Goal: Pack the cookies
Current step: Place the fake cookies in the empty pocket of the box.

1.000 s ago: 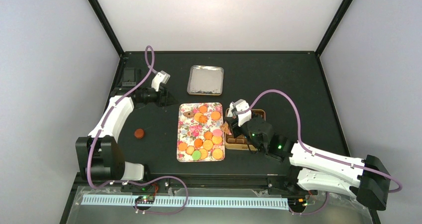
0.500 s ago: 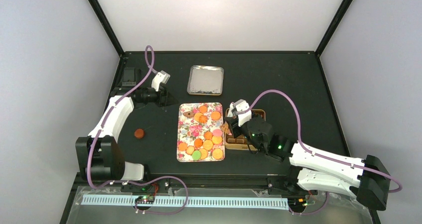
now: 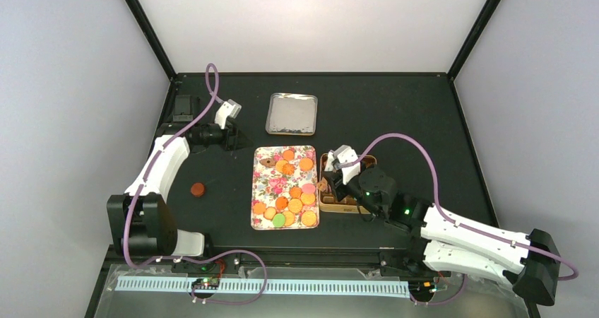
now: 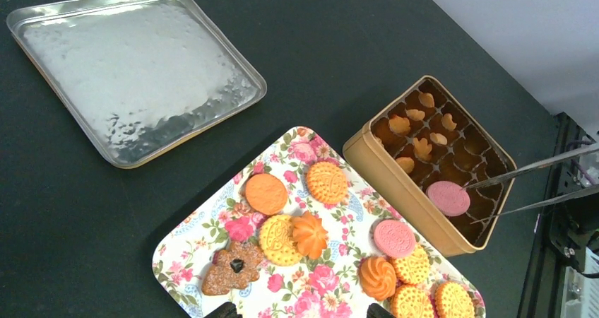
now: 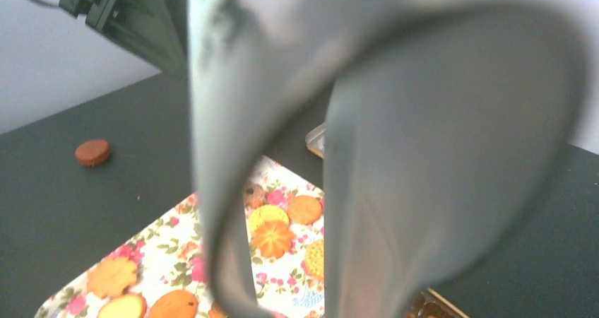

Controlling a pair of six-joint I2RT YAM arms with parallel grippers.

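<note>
The right pincer (image 3: 333,177) is pinching thin metal tongs (image 4: 537,168) and holding them over the cookie tin (image 4: 395,184). Their tips are touching a pink cookie (image 4: 447,198) at the tin's 9 o'clock side; whether they are clamping it, I cannot tell. The left pincer (image 4: 302,311) is hanging spread at 10 o'clock of the floral tray (image 3: 263,184), where most cookies (image 3: 286,191) are lying. A brown cookie (image 3: 198,189) is sitting alone on the surface (image 3: 410,113) at the tray's 9 o'clock, and a silver lid (image 3: 292,113) is lying at 12 o'clock.
</note>
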